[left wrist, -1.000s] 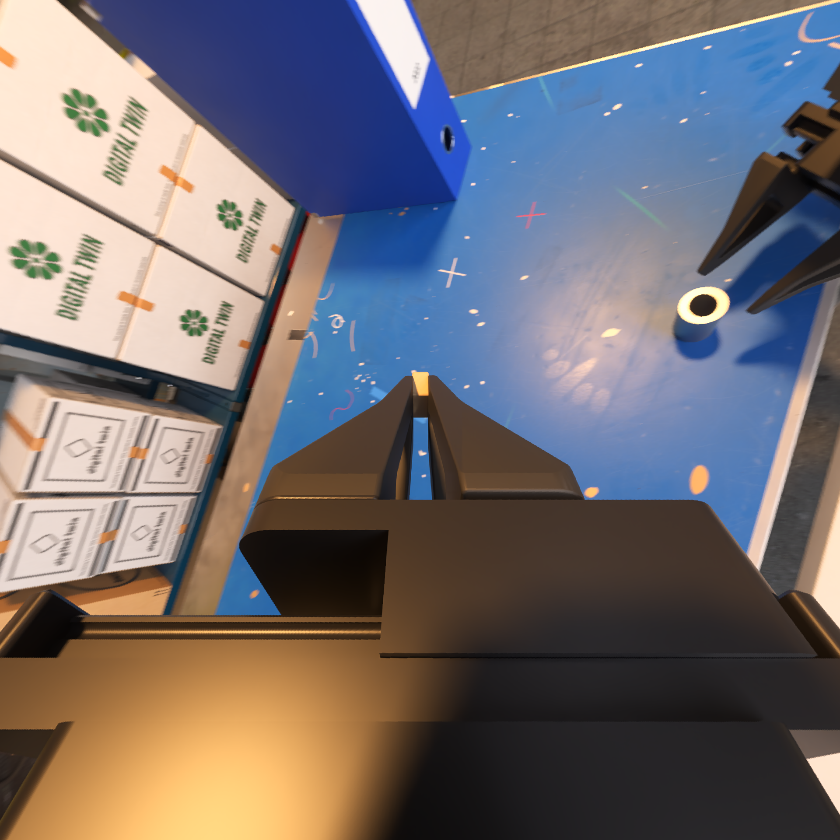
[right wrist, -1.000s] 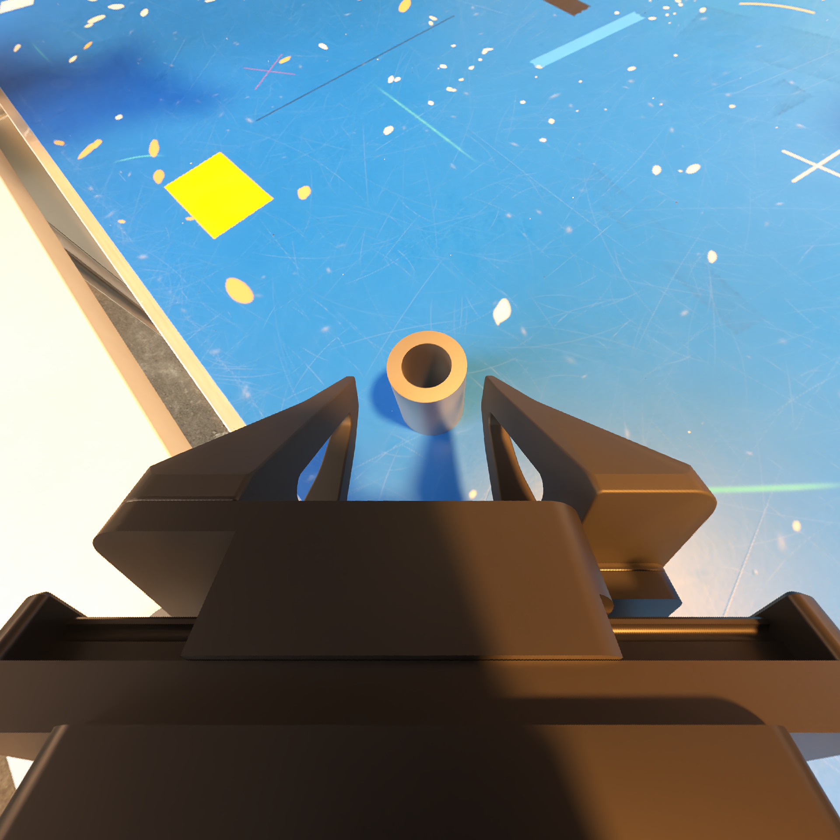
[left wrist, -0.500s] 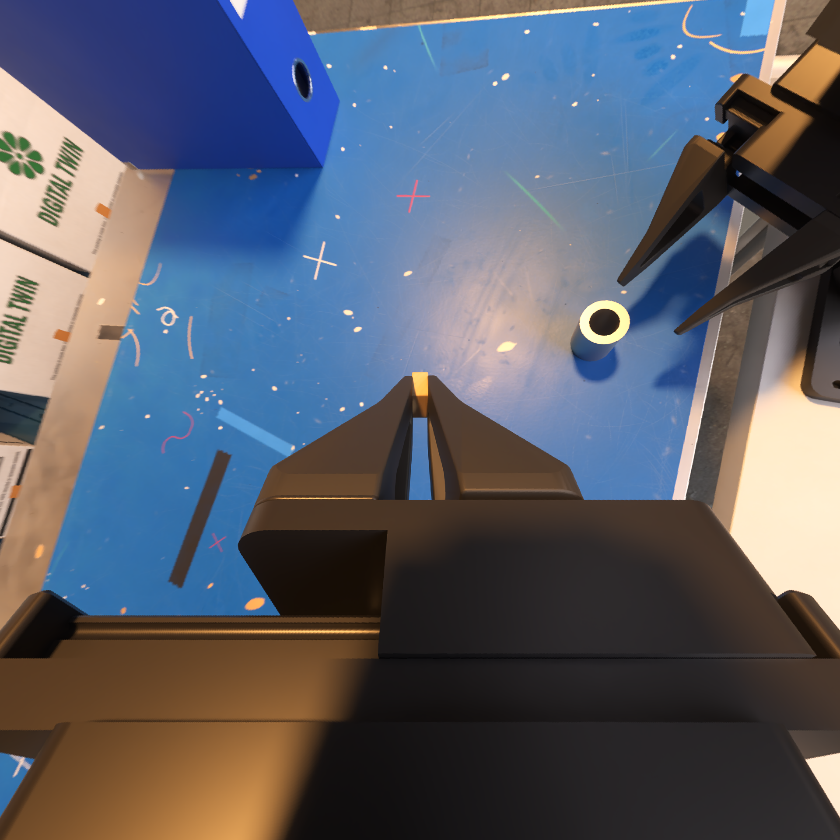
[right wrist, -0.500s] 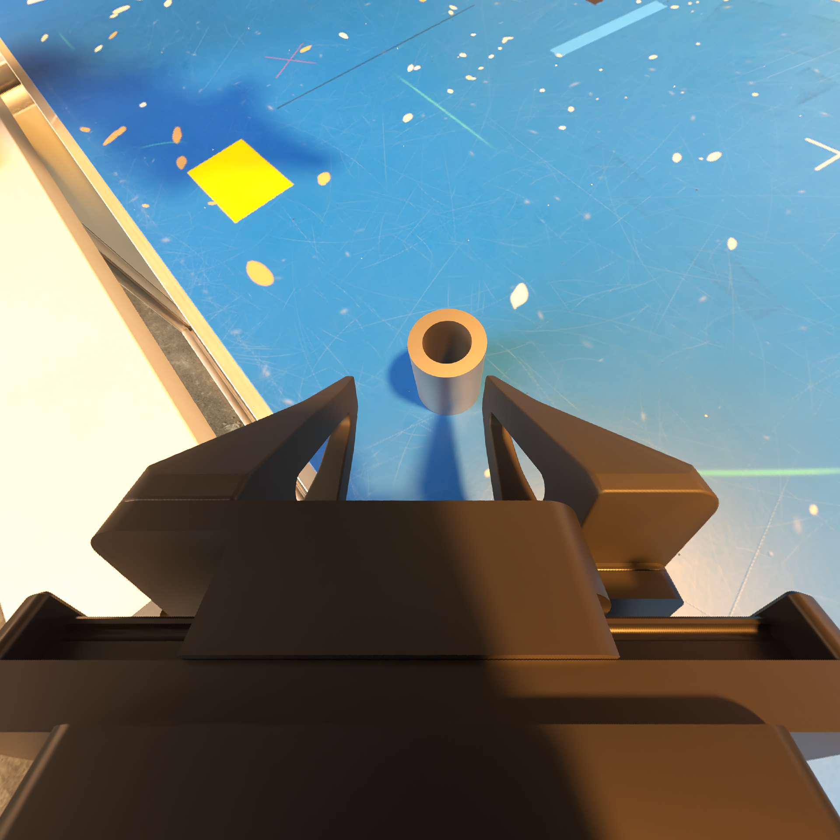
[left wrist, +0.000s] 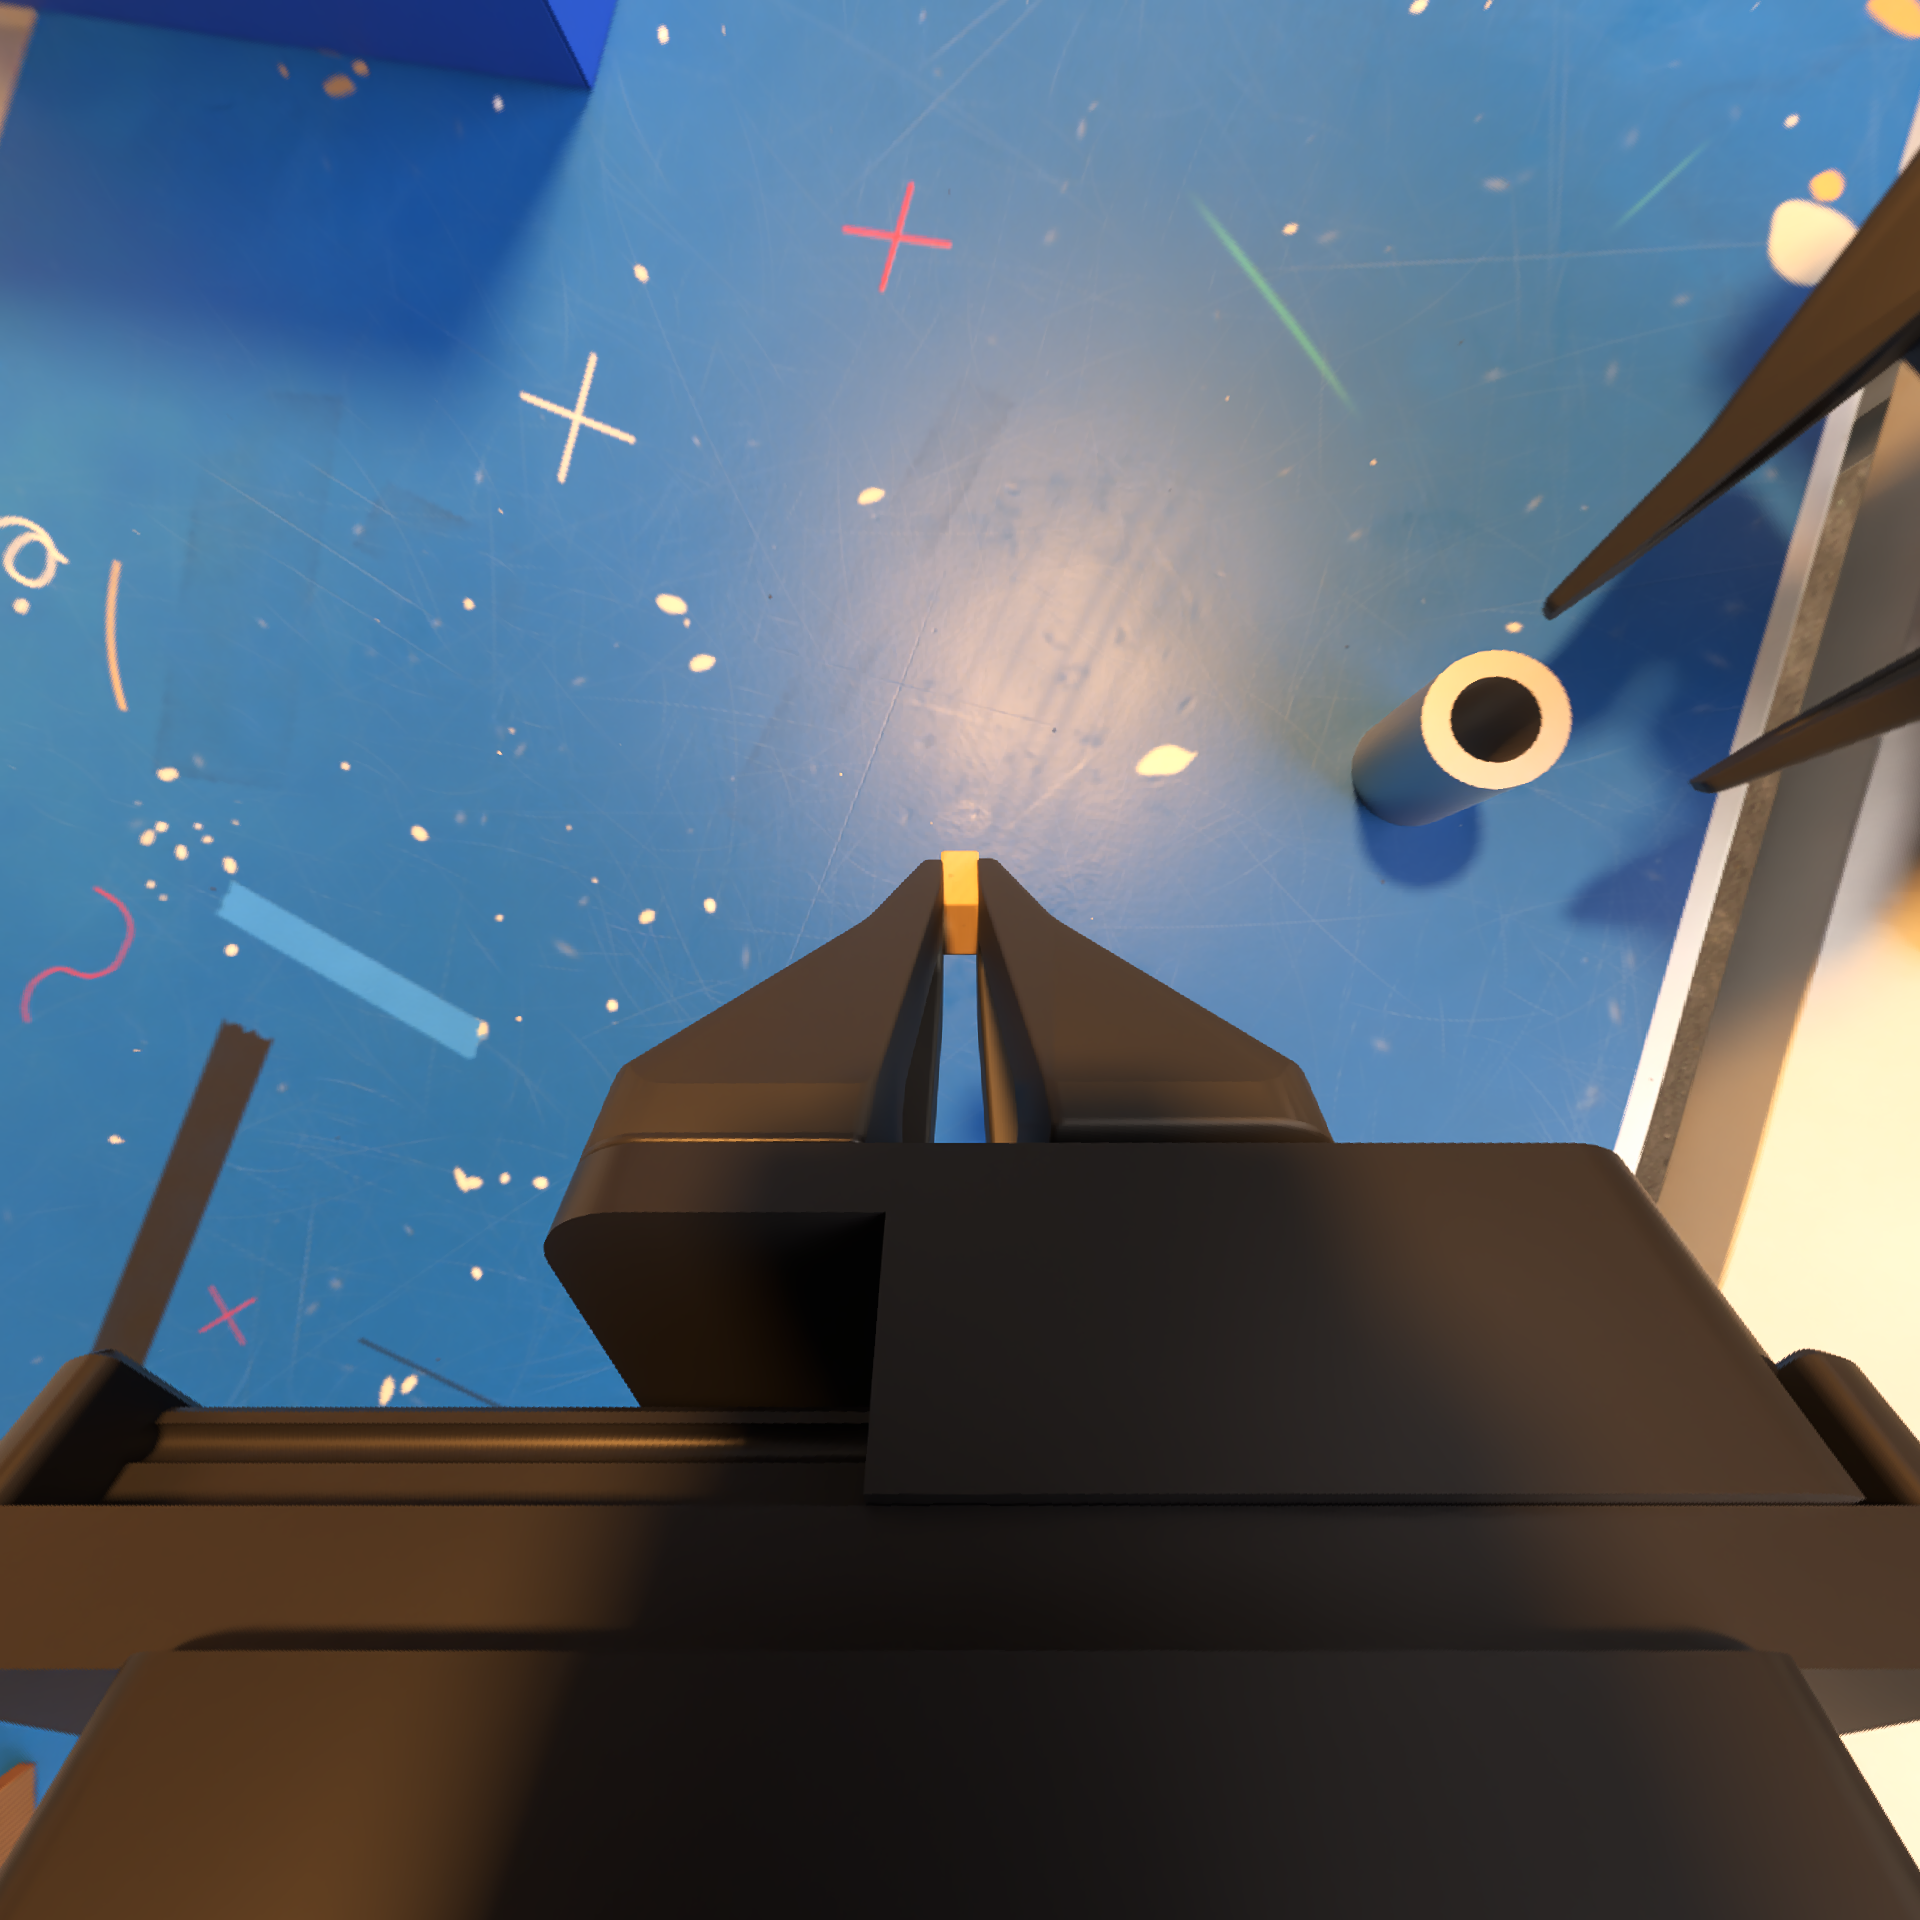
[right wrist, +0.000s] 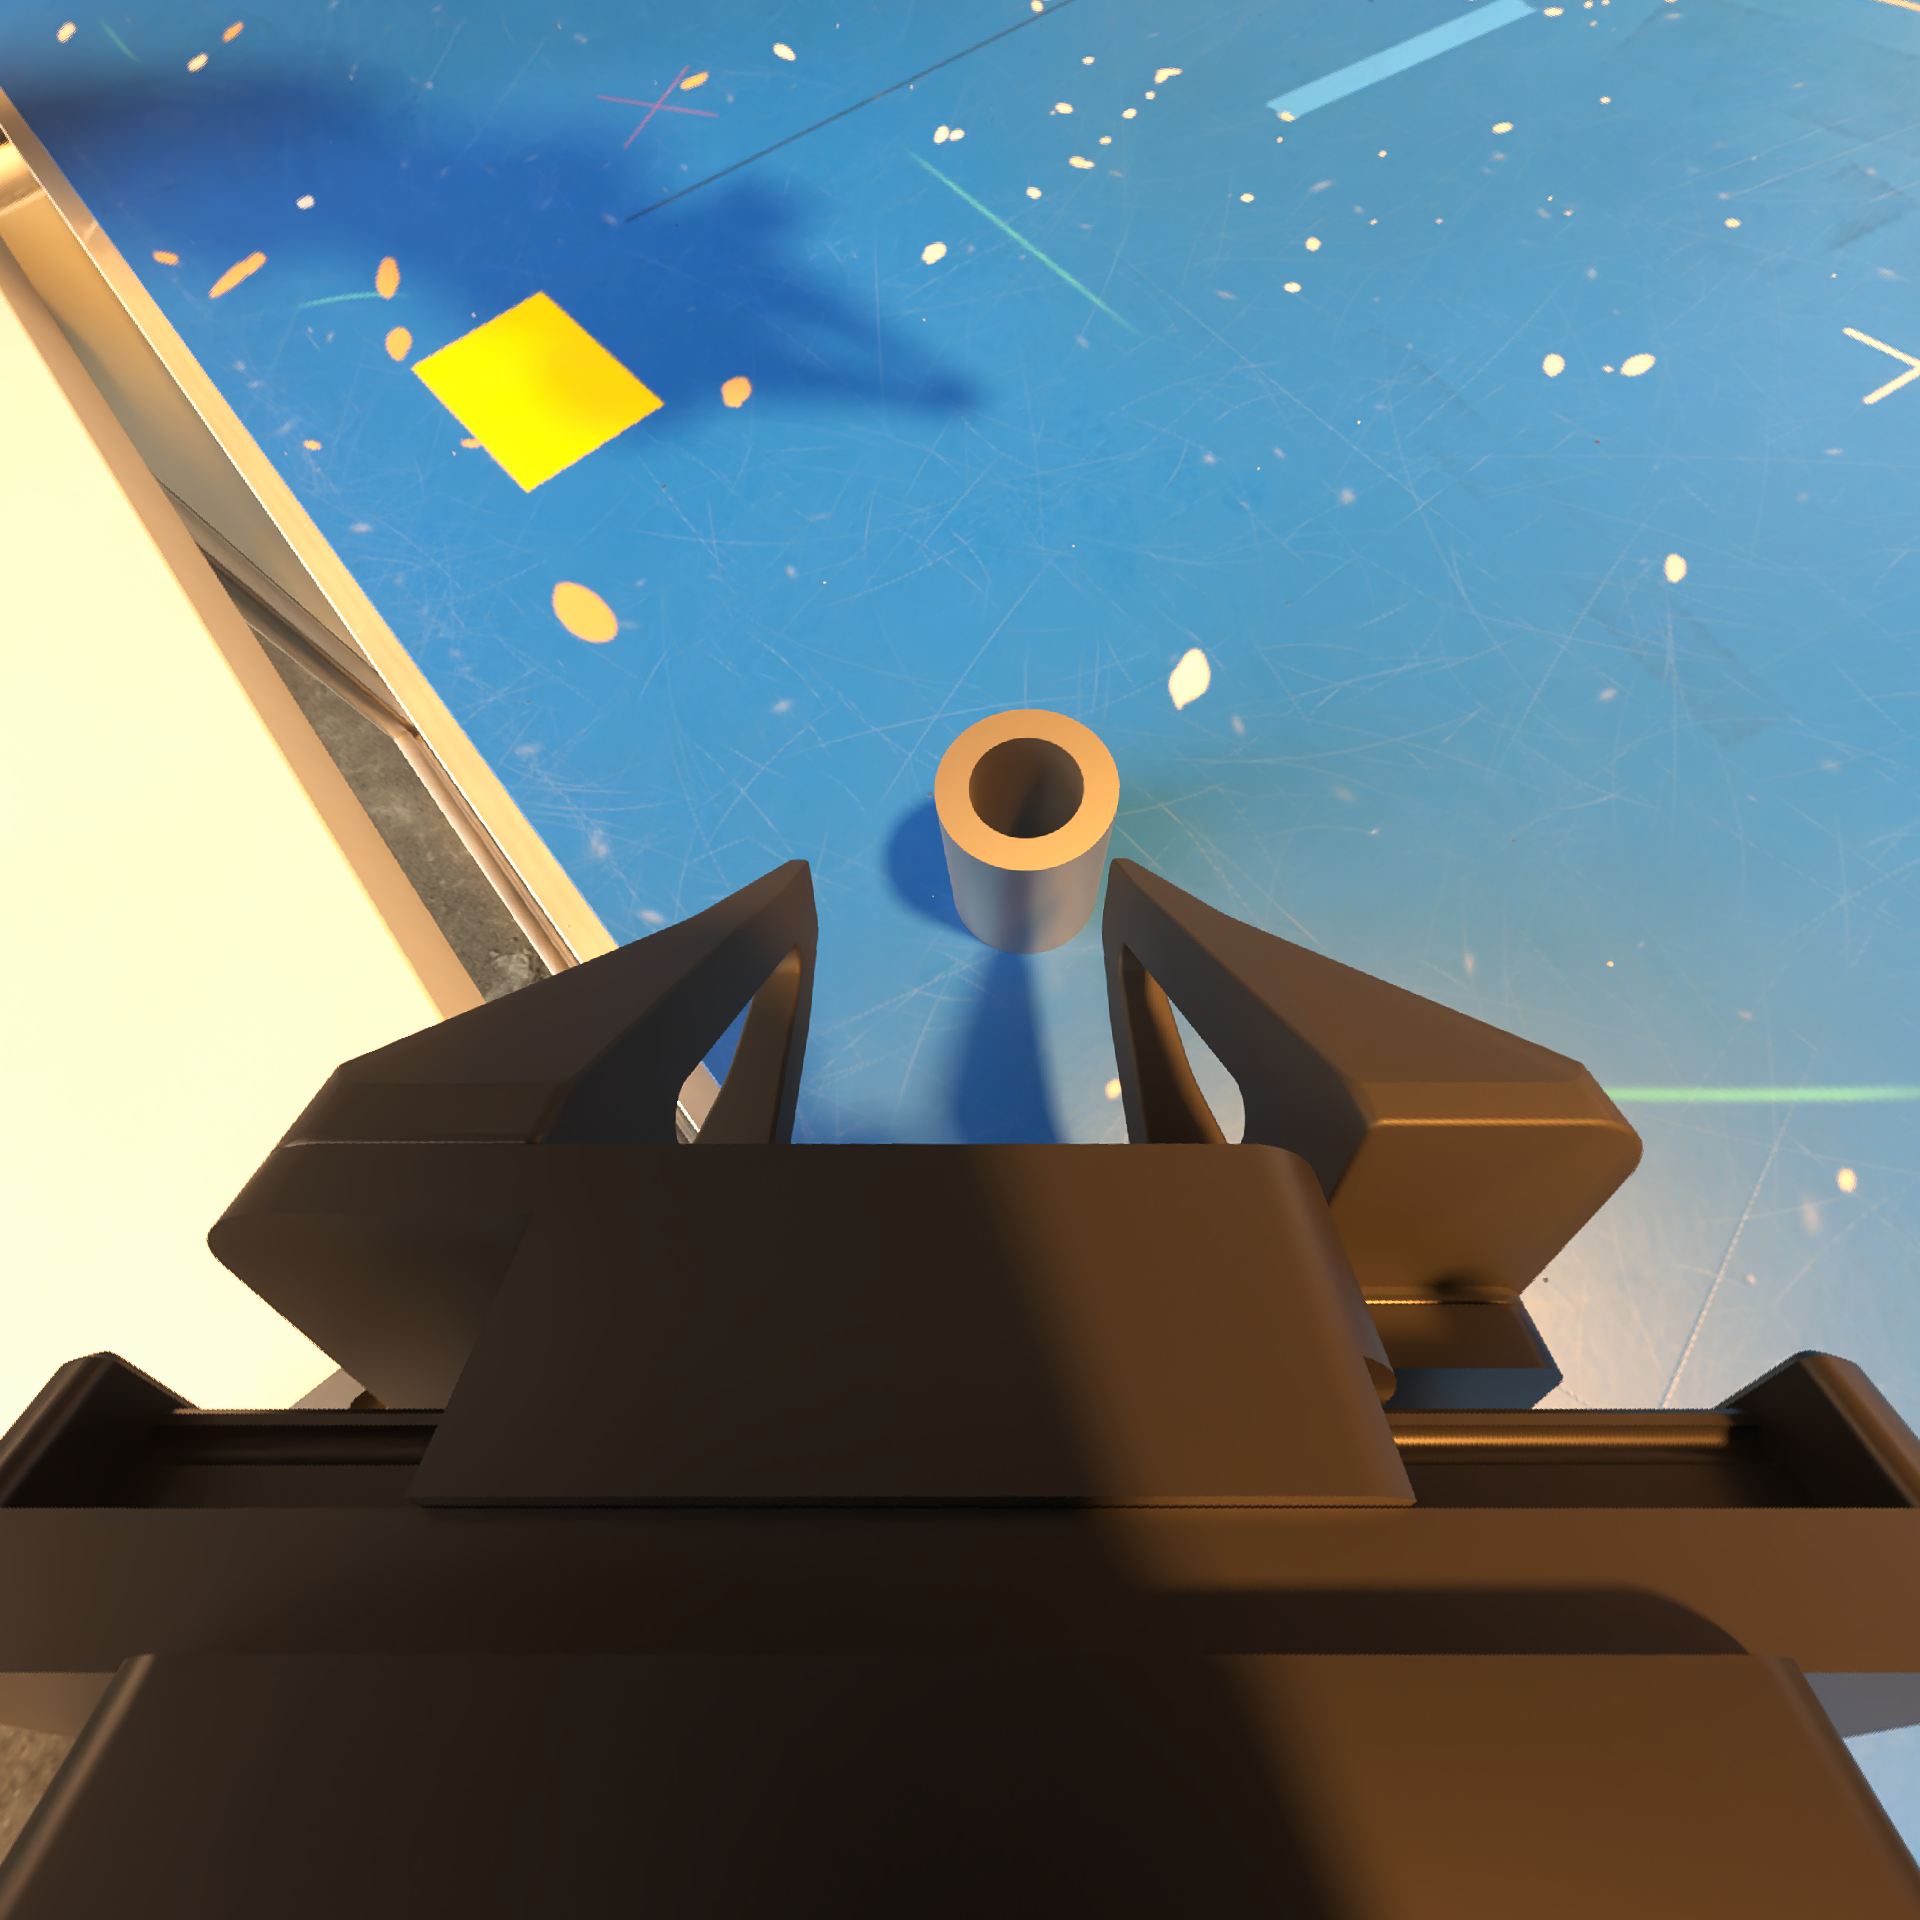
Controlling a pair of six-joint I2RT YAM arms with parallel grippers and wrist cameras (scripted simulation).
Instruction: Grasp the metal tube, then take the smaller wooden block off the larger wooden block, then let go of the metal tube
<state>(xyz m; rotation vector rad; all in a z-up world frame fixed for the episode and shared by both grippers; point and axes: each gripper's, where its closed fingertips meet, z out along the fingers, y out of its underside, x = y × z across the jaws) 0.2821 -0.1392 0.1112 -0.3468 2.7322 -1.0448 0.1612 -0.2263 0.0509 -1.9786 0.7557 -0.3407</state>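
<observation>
The metal tube [right wrist: 1023, 883] is a short grey cylinder standing upright on the blue table, also in the left wrist view [left wrist: 1455, 758] at the right. My right gripper [right wrist: 958, 868] is open and hangs just above and behind the tube, one fingertip on each side, not touching it. Its dark fingers [left wrist: 1756, 468] show at the right edge of the left wrist view. My left gripper [left wrist: 960, 873] is shut on a small yellow-orange wooden block [left wrist: 960, 904] and holds it above the table. The larger wooden block cannot be made out.
The corner of a blue binder [left wrist: 312, 42] is at the top left. The table's metal edge [left wrist: 1745, 831] runs close to the tube, also in the right wrist view [right wrist: 312, 582]. A flat yellow square [right wrist: 535, 390] marks the table. A brown corner [left wrist: 16, 1787] shows at the lower left.
My left gripper has moved with the small block, so the boxes and most of the binder left view and the tube looks nearer. My right gripper has barely moved, still open.
</observation>
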